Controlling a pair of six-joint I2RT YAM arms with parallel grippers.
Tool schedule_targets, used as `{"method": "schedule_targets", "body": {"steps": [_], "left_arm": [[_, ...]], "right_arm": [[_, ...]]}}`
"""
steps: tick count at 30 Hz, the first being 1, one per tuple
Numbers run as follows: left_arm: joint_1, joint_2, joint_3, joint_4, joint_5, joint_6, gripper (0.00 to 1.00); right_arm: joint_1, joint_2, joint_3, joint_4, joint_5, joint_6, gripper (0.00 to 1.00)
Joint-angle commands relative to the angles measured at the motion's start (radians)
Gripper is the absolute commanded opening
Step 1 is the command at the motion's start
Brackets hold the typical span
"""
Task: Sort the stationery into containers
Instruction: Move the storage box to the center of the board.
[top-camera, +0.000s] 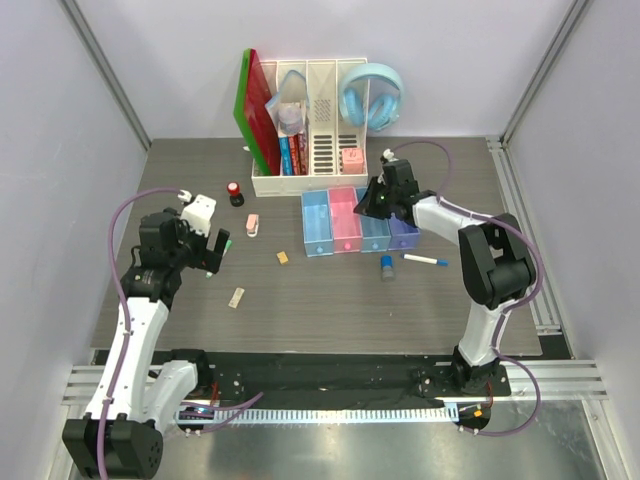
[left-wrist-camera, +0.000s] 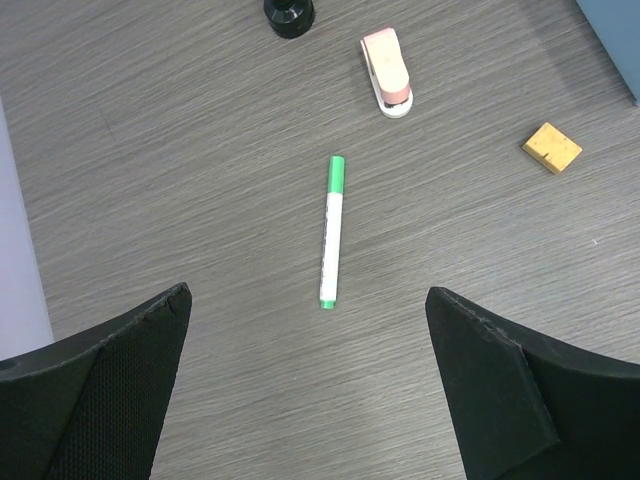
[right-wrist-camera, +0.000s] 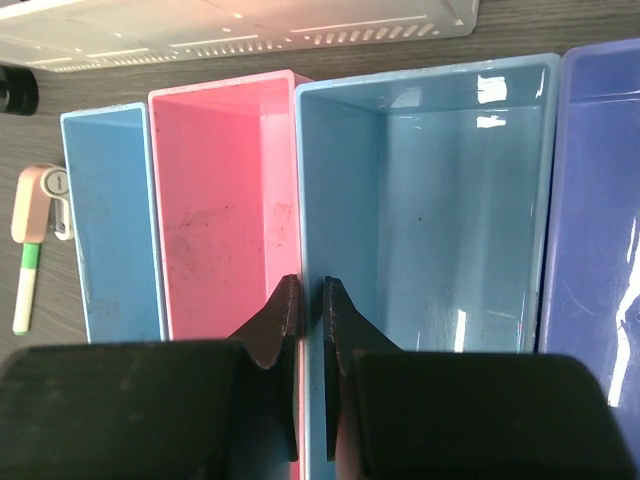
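- Left gripper: held wide open over the left part of the table, nothing between its fingers.
- Green-capped marker: shown flat on the table just ahead of the open left fingers. Its long axis runs roughly from near edge to far edge, with the green cap at the far end, towards the pink clip.
- Black red-topped stamp: set upright beyond the clip, nearer the far-left corner.
- Tan erasers: one is seen between the clip and the trays, the other closer to the near edge.
- Row of four trays: placed towards the far edge, directly in front of the white file organizer. The row runs left to right, and each tray's long axis runs near to far. All four are seen empty.
- Right gripper: closed to a narrow slit astride the joined walls of the pink tray and the light-blue tray on its right, and the walls appear pinched between the fingertips.
- Blue-capped marker: laid flat on the near side of the trays' right end, long axis roughly parallel to the near edge, cap towards the right edge.
- Grey-blue round piece: seen just to the left of that marker's white end, apart from it.
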Motion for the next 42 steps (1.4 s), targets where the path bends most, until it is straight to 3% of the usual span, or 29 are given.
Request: {"method": "schedule_targets", "body": {"steps": [1,16,24,28,31,36,39,42], "left_arm": [[0.005,-0.027,0.027,-0.006,0.012,0.002,1.00],[0.005,-0.057,0.020,-0.043,0.051,-0.002,1.00],[0.005,-0.068,0.001,-0.054,0.060,0.004,1.00],[0.005,-0.064,-0.008,-0.059,0.069,0.011,1.00],[0.005,-0.051,-0.005,-0.057,0.095,0.005,1.00],[0.002,-0.005,0.023,-0.049,0.195,-0.021,1.00],[-0.007,0.045,0.043,-0.042,0.279,-0.024,1.00],[-0.048,0.097,0.055,-0.033,0.347,-0.016,0.99]], "right_arm": [[0.036,0.031,0.040,0.035,-0.063,0.114,0.04],[0.090,0.076,0.094,0.098,-0.081,0.179,0.11],[0.091,0.048,0.108,0.098,-0.155,0.159,0.42],[0.091,-0.030,0.114,0.043,-0.136,0.086,0.50],[0.090,-0.096,0.126,-0.014,-0.121,0.030,0.50],[0.088,-0.225,0.173,-0.165,-0.019,-0.226,0.50],[0.075,-0.315,0.140,-0.206,0.116,-0.390,0.48],[0.039,-0.375,0.088,-0.230,0.215,-0.508,0.37]]}}
